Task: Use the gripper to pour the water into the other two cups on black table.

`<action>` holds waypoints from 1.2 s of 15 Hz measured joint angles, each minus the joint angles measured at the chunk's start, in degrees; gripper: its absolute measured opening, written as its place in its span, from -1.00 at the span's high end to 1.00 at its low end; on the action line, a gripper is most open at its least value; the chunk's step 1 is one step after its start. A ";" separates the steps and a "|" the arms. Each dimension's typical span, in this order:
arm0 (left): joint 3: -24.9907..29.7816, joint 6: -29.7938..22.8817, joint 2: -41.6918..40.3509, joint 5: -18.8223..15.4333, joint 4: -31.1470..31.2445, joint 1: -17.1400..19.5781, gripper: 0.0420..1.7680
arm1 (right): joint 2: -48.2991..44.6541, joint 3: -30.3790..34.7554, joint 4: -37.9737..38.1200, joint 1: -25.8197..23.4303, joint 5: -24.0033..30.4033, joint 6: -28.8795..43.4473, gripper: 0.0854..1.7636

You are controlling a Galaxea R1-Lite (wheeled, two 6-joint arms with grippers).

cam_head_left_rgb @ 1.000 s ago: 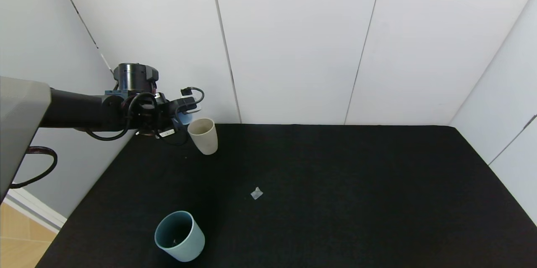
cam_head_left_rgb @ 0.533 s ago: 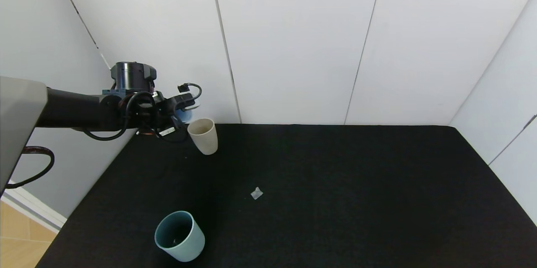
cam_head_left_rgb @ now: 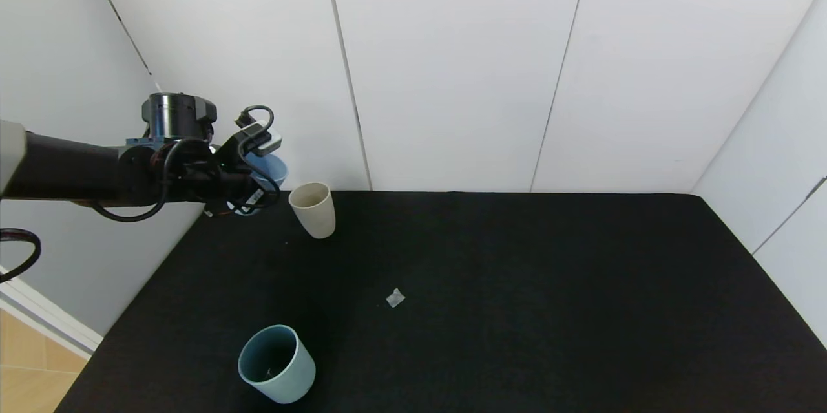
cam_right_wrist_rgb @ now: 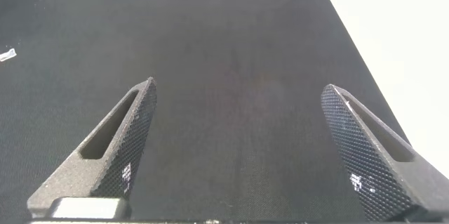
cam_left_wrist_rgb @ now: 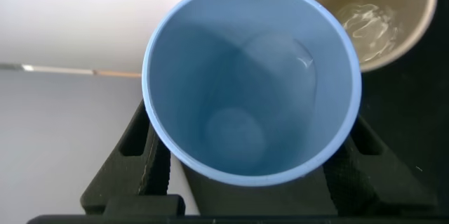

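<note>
From the head, the left gripper [cam_head_left_rgb: 261, 170] grips a light blue cup [cam_head_left_rgb: 270, 169] above the black table [cam_head_left_rgb: 517, 284]; the beige cup [cam_head_left_rgb: 313, 209] stands just beside it, the teal cup [cam_head_left_rgb: 276, 364] well apart. Left wrist: water [cam_left_wrist_rgb: 365, 24] glints in the beige cup. Right wrist: the right gripper [cam_right_wrist_rgb: 238, 147] is spread wide over bare table.

We find no readable text, label, brand, number or sign anywhere in these views. A small white tag on the left arm's cabling [cam_head_left_rgb: 255, 197] is too small for us to read.
</note>
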 joint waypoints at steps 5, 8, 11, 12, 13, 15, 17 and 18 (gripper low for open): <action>15.06 -1.44 -9.92 -4.21 -4.57 3.25 -0.36 | 0.00 0.00 0.00 0.00 0.00 0.02 -0.94; 25.60 -1.38 -17.12 -4.75 -8.33 4.61 -0.36 | 0.00 0.00 0.00 0.00 -0.02 0.00 -0.94; 33.77 -1.33 -24.13 -4.89 -9.05 5.03 -0.36 | 0.00 0.00 0.00 0.00 -0.02 0.00 -0.94; 36.50 -1.22 -26.76 -4.86 -9.05 5.03 -0.36 | 0.00 0.00 0.02 0.00 0.00 0.00 -0.94; 38.71 -1.11 -28.98 -4.79 -9.09 4.99 -0.36 | 0.00 0.00 0.00 0.00 -0.02 0.02 -0.94; 43.11 -0.83 -33.63 -4.64 -8.72 4.82 -0.36 | 0.00 0.00 0.00 0.00 -0.02 0.02 -0.94; 47.30 -0.48 -38.07 -4.56 -8.46 4.46 -0.36 | 0.00 0.00 0.00 0.00 0.00 0.02 -0.94; 49.45 -0.17 -40.28 -4.56 -8.24 4.16 -0.36 | 0.00 0.00 0.02 0.00 0.00 0.02 -0.94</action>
